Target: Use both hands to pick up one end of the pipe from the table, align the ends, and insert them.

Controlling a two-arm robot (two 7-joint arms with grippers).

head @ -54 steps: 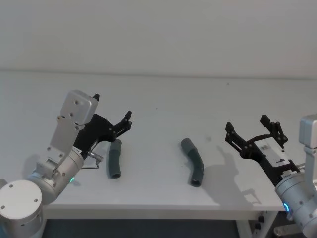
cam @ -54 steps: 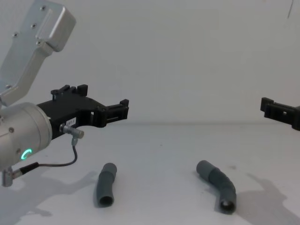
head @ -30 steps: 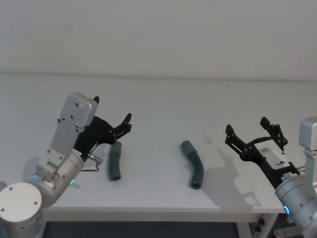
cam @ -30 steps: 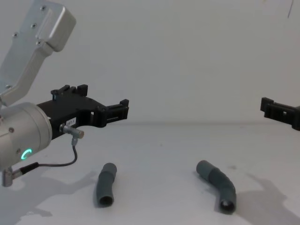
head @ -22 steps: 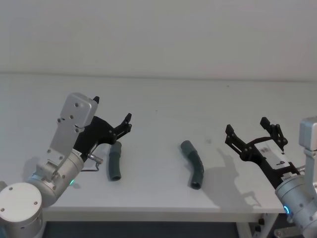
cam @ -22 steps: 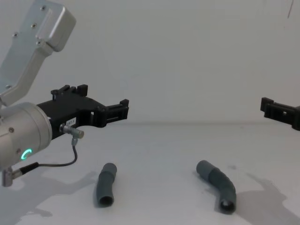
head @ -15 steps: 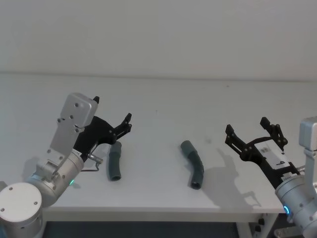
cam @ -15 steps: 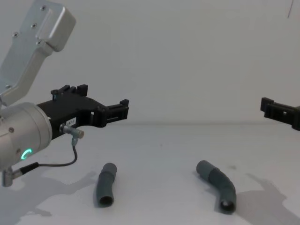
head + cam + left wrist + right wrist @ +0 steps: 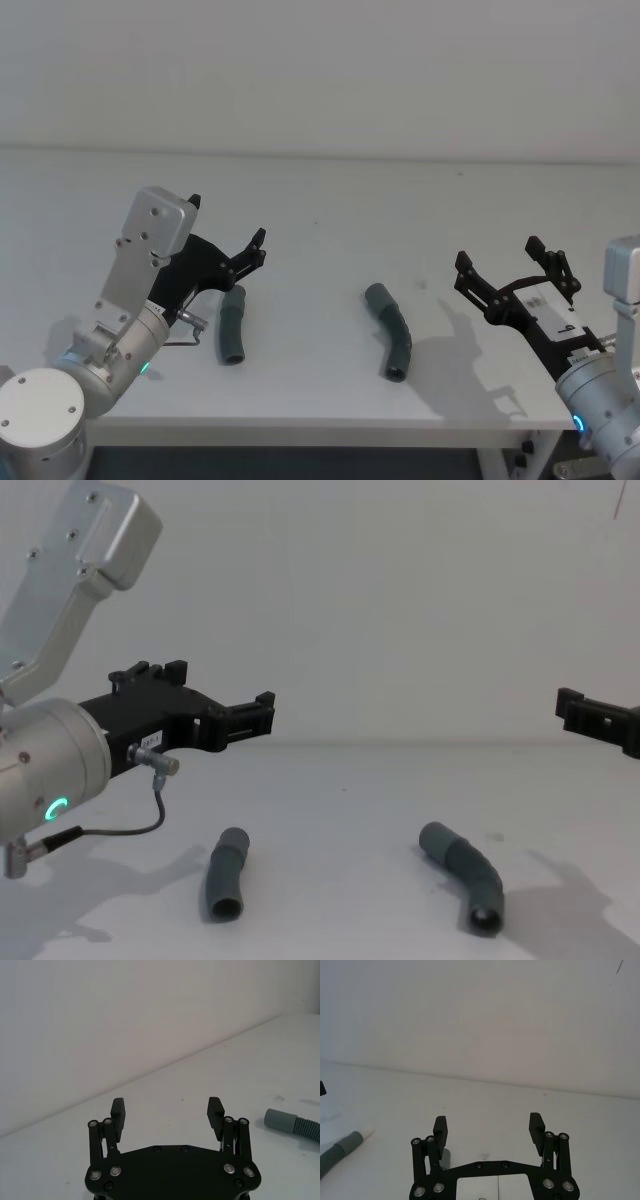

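Two dark grey pipe pieces lie apart on the pale table (image 9: 320,230). The stubby piece (image 9: 232,326) (image 9: 226,873) is on the left, the longer bent piece (image 9: 390,328) (image 9: 466,874) in the middle. My left gripper (image 9: 228,224) (image 9: 166,1107) hovers open just above and behind the stubby piece, holding nothing. Its wrist view shows the longer piece's smooth grey collar (image 9: 278,1120). My right gripper (image 9: 498,256) (image 9: 487,1127) hangs open and empty to the right of the longer piece. A corrugated piece with a smooth grey tip (image 9: 366,1131) shows in the right wrist view.
The table's front edge (image 9: 300,425) runs close below both pipe pieces. A plain white wall (image 9: 320,70) stands behind the table. A thin cable (image 9: 140,825) loops under my left wrist.
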